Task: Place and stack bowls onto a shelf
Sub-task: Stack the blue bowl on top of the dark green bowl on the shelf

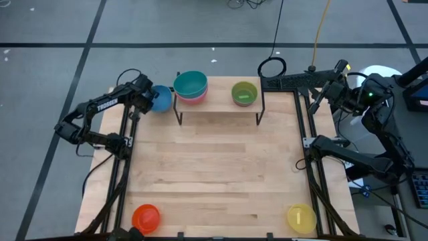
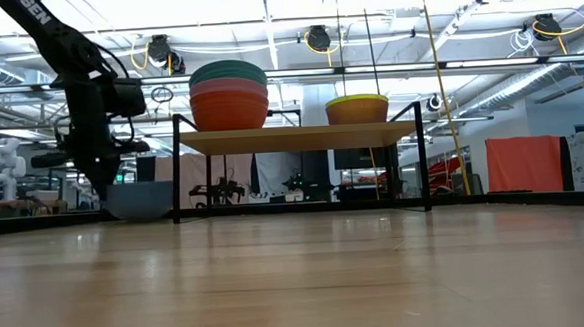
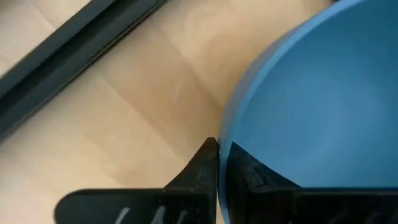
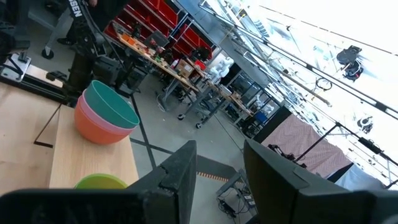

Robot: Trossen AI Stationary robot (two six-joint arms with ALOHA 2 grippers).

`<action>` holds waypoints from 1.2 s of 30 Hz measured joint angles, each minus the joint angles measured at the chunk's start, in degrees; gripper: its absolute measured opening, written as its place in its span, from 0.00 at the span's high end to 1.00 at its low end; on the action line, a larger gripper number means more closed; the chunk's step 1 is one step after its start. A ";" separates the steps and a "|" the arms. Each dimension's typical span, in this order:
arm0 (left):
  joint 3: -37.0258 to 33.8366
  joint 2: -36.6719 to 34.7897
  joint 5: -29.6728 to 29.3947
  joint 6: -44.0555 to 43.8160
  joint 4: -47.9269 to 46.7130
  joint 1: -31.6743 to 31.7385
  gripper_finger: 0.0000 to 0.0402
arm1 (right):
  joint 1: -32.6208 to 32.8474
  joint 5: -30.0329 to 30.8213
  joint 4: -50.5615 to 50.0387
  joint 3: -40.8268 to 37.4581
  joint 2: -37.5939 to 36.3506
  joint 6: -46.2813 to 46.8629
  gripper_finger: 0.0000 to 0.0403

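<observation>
While the left gripper fingers pinch its rim, the plain blue bowl sits at the shelf's nine o'clock; the right gripper fingers are parted.

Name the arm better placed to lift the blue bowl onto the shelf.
Left. Its hand is clamped on the small blue plastic bowl's rim beside the low wooden shelf; the right hand waits off the table's far-right corner.
</observation>
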 joint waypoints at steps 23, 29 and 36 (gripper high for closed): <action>0.01 -8.52 13.65 38.36 -30.92 -17.71 0.99 | 0.01 -0.31 0.00 0.00 0.00 -0.20 0.69; 0.00 -8.52 13.93 39.91 -28.93 -30.49 0.99 | 0.00 -0.35 0.03 0.00 0.00 -0.13 0.69; 1.90 -8.50 14.59 42.26 -18.96 -45.96 0.99 | 0.00 -0.39 1.68 0.00 0.00 3.91 0.69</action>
